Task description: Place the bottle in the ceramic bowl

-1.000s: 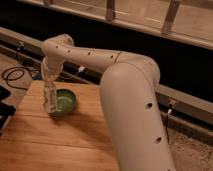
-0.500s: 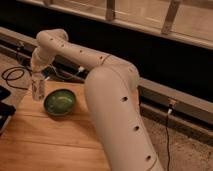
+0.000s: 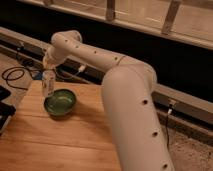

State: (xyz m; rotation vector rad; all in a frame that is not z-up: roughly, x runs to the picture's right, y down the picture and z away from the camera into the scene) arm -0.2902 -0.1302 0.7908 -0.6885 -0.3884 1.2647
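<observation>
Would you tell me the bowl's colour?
Green ceramic bowl, camera view; the gripper holds the bottle by its rim.

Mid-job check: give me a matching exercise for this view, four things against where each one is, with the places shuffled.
Things:
1. bottle
2. ceramic bowl
3. gripper
4. black cable

Places:
A. resting on the wooden table, near its far left corner
B. on the floor, left of the table
C. upright by the bowl's left rim, hanging under the gripper
D. above the bowl's left edge, jaws on the bottle's top

Pairs: 1-C, 2-A, 3-D, 4-B
</observation>
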